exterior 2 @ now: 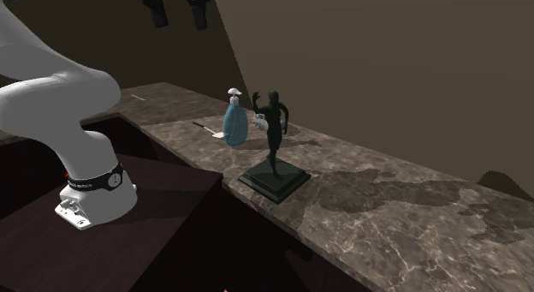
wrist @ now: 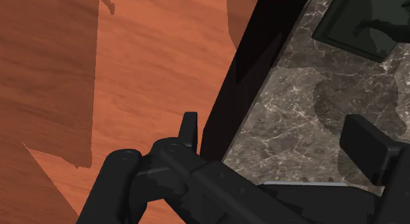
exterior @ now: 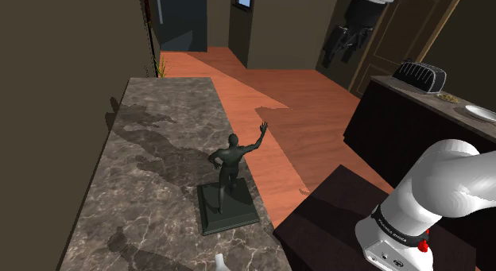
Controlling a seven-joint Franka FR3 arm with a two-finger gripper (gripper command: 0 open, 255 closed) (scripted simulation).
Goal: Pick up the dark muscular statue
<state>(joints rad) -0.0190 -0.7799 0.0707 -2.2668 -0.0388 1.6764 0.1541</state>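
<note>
The dark muscular statue (exterior: 230,160) stands upright on a square dark base on the marble counter (exterior: 151,150), near the counter's edge, one arm raised. In the second exterior view the statue (exterior 2: 274,128) rises beside a blue bottle. My gripper (exterior: 338,59) hangs high above the floor, well off to the shoulder view's right of the statue, far from it. Seen in the second exterior view, the gripper (exterior 2: 180,23) is up at the top left with its fingers apart. In the wrist view the gripper (wrist: 279,140) is open and holds nothing; the statue's base (wrist: 358,22) lies ahead on the counter.
A blue bottle (exterior 2: 235,126) with a white cap stands close behind the statue. A second counter at the shoulder view's right carries a toaster (exterior: 420,73) and a plate (exterior: 481,112). Orange wood floor (exterior: 302,110) runs between the counters.
</note>
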